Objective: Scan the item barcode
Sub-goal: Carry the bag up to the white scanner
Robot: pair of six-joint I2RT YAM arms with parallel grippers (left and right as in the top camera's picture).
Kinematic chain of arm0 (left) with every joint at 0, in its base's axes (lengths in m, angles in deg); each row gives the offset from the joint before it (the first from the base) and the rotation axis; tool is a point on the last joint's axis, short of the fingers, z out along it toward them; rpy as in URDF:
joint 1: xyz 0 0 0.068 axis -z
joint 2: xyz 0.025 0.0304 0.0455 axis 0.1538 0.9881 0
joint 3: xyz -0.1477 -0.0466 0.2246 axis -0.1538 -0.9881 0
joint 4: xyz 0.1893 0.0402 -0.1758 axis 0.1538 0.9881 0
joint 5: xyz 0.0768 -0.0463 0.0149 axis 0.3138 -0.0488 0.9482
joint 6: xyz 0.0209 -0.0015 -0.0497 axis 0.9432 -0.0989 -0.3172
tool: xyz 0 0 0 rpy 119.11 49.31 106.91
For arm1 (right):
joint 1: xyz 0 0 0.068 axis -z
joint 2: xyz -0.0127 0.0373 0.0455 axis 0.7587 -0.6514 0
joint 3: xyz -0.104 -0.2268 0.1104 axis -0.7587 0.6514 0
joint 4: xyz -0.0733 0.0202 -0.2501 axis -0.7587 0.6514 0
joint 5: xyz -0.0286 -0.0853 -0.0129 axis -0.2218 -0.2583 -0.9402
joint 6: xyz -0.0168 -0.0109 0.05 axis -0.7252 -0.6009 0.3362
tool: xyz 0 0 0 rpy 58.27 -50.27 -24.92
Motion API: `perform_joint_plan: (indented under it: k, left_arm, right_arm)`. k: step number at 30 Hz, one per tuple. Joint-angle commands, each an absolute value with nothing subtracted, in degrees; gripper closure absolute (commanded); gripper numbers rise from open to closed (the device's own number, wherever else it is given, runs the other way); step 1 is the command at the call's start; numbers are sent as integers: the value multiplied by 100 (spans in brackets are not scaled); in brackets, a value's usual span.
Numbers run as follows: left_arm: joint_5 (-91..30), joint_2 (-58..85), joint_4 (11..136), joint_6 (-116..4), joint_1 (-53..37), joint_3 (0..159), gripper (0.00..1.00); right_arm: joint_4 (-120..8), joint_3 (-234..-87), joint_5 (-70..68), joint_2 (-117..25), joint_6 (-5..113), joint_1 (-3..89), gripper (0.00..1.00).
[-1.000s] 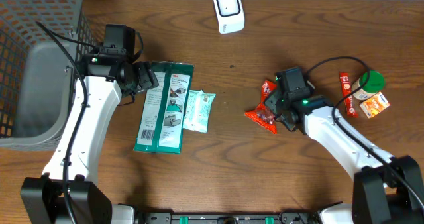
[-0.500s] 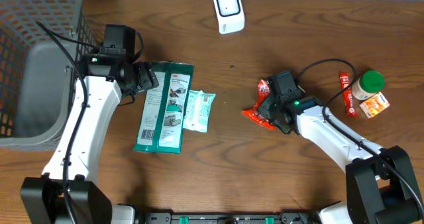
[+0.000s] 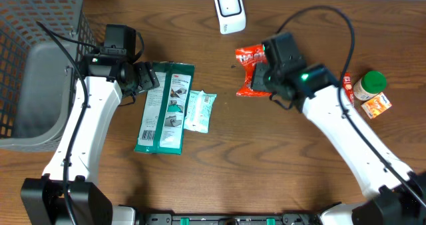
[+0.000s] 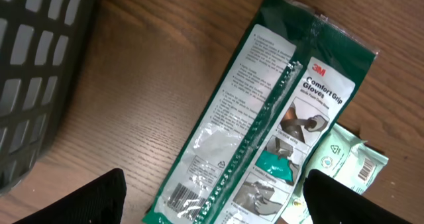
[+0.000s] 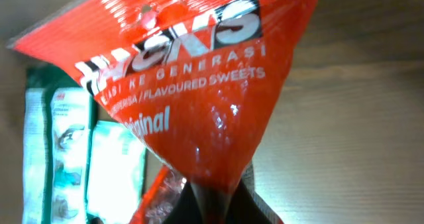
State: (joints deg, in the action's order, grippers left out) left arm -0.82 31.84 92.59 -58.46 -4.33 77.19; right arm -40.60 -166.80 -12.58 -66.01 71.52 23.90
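A red bag of sweets [image 3: 250, 70] hangs above the table, just below and to the right of the white scanner [image 3: 229, 10] at the back edge. My right gripper [image 3: 265, 77] is shut on the bag's middle. In the right wrist view the bag [image 5: 185, 85] fills the frame above the pinched fingers of that gripper [image 5: 218, 199]; no barcode shows on it. My left gripper [image 3: 150, 77] stands open over the top of a green gloves packet [image 3: 165, 108], and in its wrist view the packet [image 4: 265, 118] lies between the black fingers [image 4: 86, 201] without touching them.
A pale green wipes packet [image 3: 200, 110] lies against the gloves packet. A grey wire basket [image 3: 33, 65] stands at the far left. At the right are a green-lidded jar [image 3: 369, 85], an orange packet [image 3: 376, 106] and a red bar [image 3: 347, 92].
My right gripper closed on the red bag, lifted it off the table and carried it up and left toward the scanner. The left arm has not moved.
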Motion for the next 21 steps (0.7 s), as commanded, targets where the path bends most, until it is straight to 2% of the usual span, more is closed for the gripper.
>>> perform_joint_plan:
  k: [1,6,9,14,21]
  left_arm:
    - [-10,3160,9276,-5818,-455,7810,14]
    - [-10,3160,9276,-5818,-455,7810,14]
    - [-8,3160,9276,-5818,-455,7810,14]
    - [-8,3160,9276,-5818,-455,7810,14]
    - [-10,3160,9276,-5816,-455,7810,14]
  right_arm:
    - [-3175,-18017,-1400,-6673,6628,2385,99]
    - [-1225,-20614,-1400,-7648,6217,2375,99]
    - [-716,-21822,-1404,-8302,5670,2340,99]
    - [-2205,-21853,-1433,-8820,4990,2226,99]
    - [-4556,-21663,-2058,-9770,5004,2342,99]
